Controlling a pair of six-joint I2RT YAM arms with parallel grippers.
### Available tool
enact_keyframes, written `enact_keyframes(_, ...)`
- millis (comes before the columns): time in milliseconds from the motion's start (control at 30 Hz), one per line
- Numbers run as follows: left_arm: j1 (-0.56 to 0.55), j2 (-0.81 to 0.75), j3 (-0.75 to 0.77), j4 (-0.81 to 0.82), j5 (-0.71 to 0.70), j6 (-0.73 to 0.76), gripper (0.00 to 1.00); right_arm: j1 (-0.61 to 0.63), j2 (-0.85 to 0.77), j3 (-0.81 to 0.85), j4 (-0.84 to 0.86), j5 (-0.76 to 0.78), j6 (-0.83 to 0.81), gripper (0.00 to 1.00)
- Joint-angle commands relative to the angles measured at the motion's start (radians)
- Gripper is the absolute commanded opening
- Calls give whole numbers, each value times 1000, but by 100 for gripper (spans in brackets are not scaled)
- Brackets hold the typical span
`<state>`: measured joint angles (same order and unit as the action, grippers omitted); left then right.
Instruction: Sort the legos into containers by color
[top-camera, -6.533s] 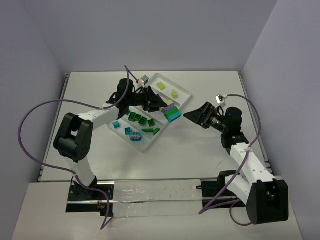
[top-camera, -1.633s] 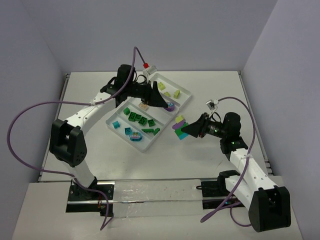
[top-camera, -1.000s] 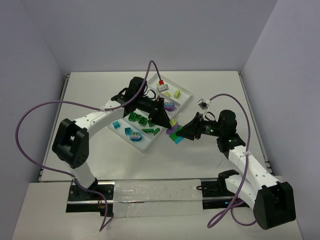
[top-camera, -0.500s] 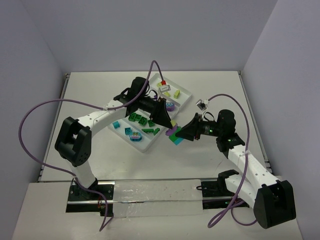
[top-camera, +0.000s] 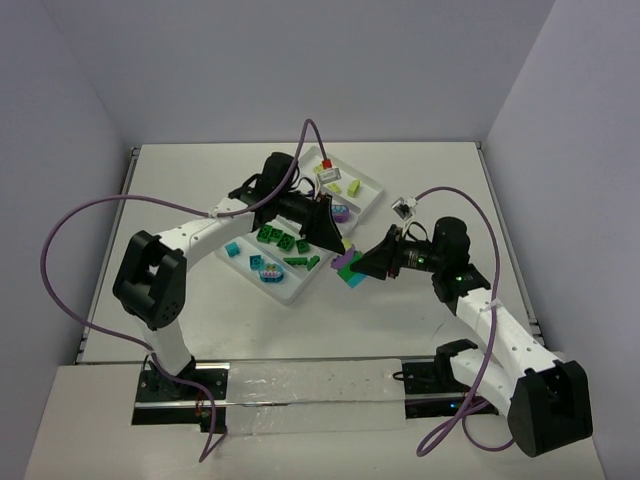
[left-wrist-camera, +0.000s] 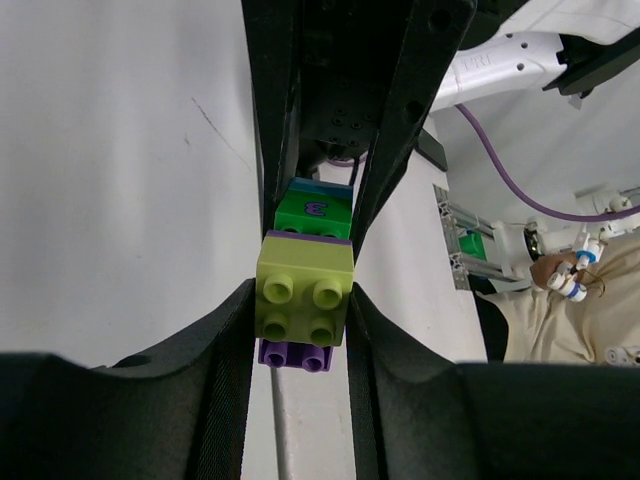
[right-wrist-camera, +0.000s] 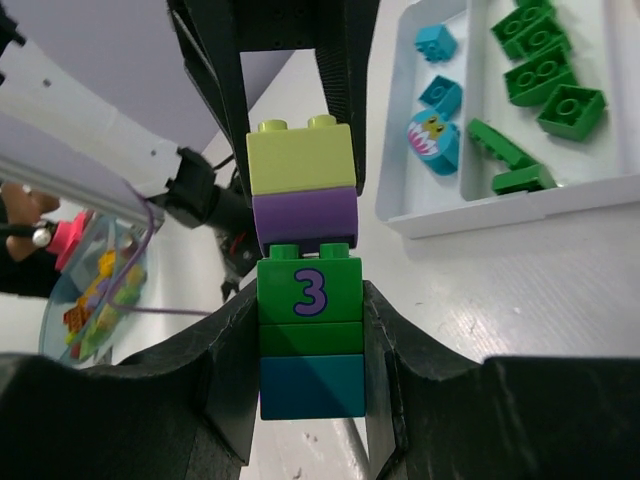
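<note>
Jaws of right gripper (right-wrist-camera: 310, 335) clamped on green-and-teal end of lego stack (top-camera: 348, 267), just off near-right edge of tray (top-camera: 295, 295). Jaws of left gripper (left-wrist-camera: 305, 300) clamped on yellow-green-and-purple end, tray side. Green bricks (right-wrist-camera: 545, 85) loose inside tray.

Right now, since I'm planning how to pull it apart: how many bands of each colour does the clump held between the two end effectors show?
Clump, by colour:
yellow-green band: 1
purple band: 1
green band: 1
teal-blue band: 1
Total: 4
</note>
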<state>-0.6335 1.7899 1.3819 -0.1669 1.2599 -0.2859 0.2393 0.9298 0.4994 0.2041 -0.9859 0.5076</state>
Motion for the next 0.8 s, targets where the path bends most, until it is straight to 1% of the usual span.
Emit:
enact_keyframes(0, 64, 14, 20, 181, -10, -171, 0, 0, 18, 59, -158, 293, -77, 0)
enact_keyframes(100, 106, 58, 63, 256, -61, -276, 0, -11, -10, 51, -196, 415, -69, 0)
enact_keyframes(200, 109, 129, 178, 205, -144, -281, 0, -21, -55, 32, -218, 522, -41, 0)
enact_keyframes(233, 106, 169, 234, 186, -146, -284, 0, -23, -66, 32, -221, 540, -35, 0)
enact_keyframes(267, 104, 187, 258, 189, -146, -298, 0, -24, -71, 34, -227, 562, -32, 0)
enact_keyframes(367, 106, 276, 348, 237, -160, -373, 0, -26, -81, 54, -264, 645, -27, 0)
enact_keyframes(400, 106, 300, 375, 241, -163, -379, 0, -26, -80, 61, -272, 660, -29, 0)
enact_keyframes(467, 106, 350, 423, 259, -163, -417, 0, -28, -66, 82, -341, 765, -44, 0)
enact_keyframes(600, 107, 335, 394, 288, -165, -438, 0, -28, 14, 126, -440, 869, -72, 0)
enact_keyframes(633, 109, 317, 375, 276, -181, -428, 0, -27, 62, 133, -464, 892, -73, 0)
enact_keyframes(700, 114, 286, 344, 241, -211, -406, 0, -27, 115, 137, -474, 914, -67, 1)
enact_keyframes(767, 116, 257, 317, 223, -249, -396, 0, -28, 144, 135, -471, 927, -59, 4)
